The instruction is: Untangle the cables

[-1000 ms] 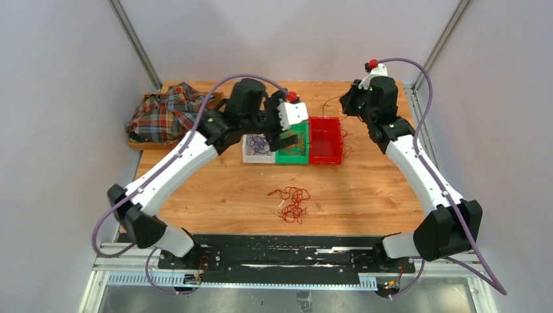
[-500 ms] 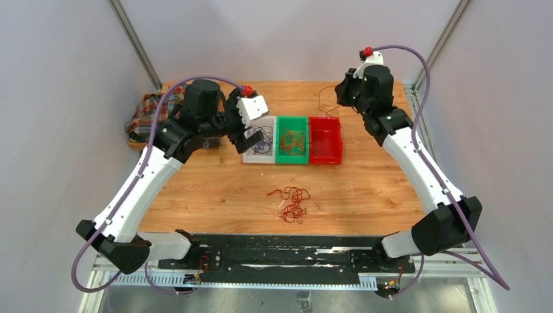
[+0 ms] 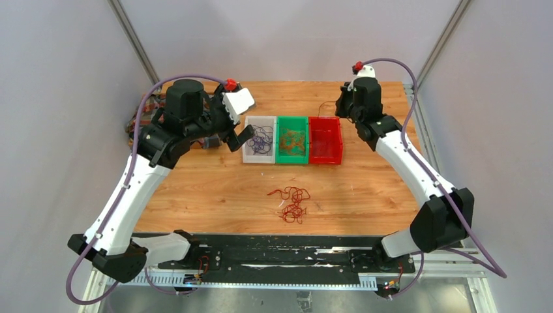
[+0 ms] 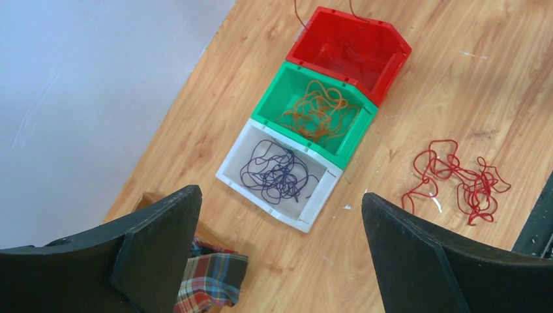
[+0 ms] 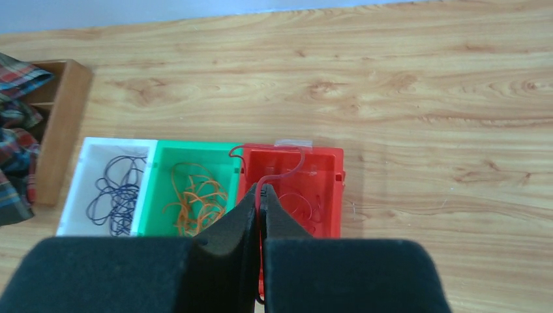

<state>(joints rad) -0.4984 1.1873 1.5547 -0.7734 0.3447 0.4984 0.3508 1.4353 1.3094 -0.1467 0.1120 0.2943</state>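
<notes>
Wooden table (image 3: 215, 189) bears a red clump of cables (image 3: 293, 203) well short of the red bin (image 3: 325, 160), so move your right gripper (image 5: 261, 195), pinched on one red wire (image 5: 280, 173), over that bin before releasing, your left gripper (image 4: 280, 199) hanging wide and empty.

The plaid cloth (image 5: 14, 153) got cut off at the left edge; the red bin (image 5: 323, 192)'s near side hid behind the right gripper (image 5: 261, 193).
</notes>
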